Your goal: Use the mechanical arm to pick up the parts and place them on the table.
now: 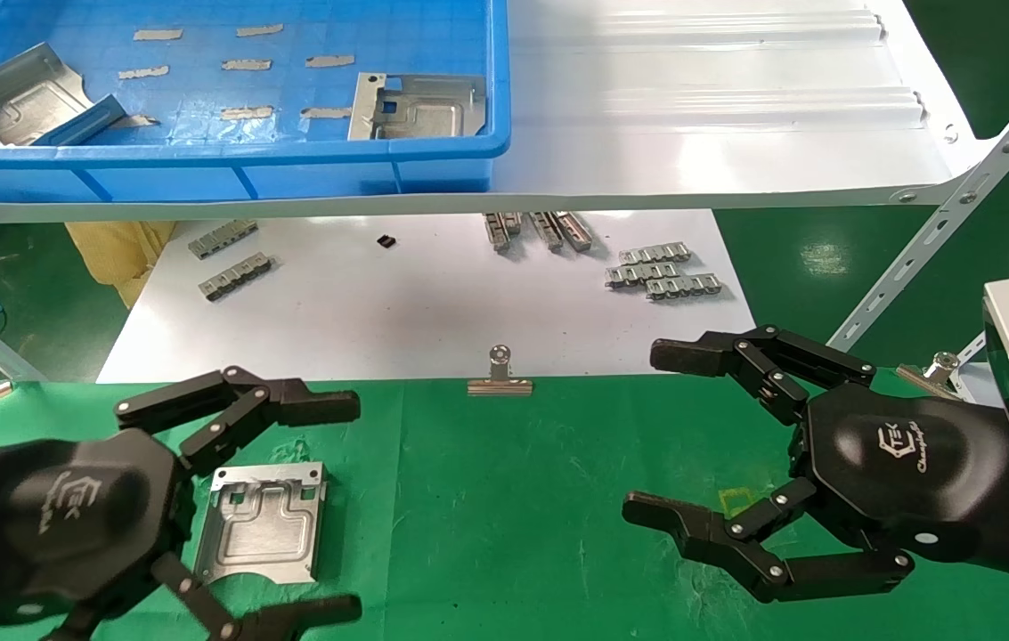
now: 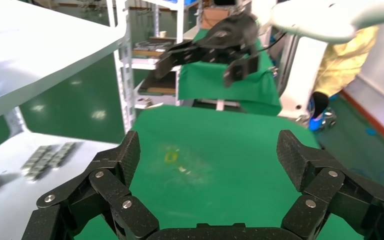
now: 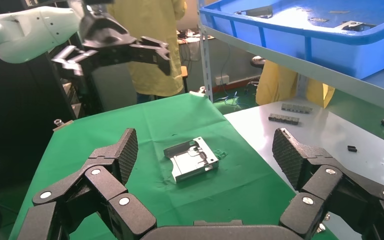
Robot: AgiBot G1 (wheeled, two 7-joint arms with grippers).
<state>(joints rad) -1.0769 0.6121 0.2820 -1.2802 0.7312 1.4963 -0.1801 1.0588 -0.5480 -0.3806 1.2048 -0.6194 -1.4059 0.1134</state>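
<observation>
One silver-grey part lies flat on the green cloth table. My left gripper is open and empty, hovering over the table with its fingers on either side of the part. My right gripper is open and empty above the right side of the cloth, near a yellow square outline. The right wrist view shows the part on the cloth beyond my open right gripper. The left wrist view shows my open left gripper over bare cloth. Two more parts lie in the blue bin.
The blue bin sits on a glossy white ribbed shelf above and behind the table. A white flat board behind the cloth carries small ridged metal strips. A silver binder clip holds the cloth's far edge. A slanted shelf strut stands at the right.
</observation>
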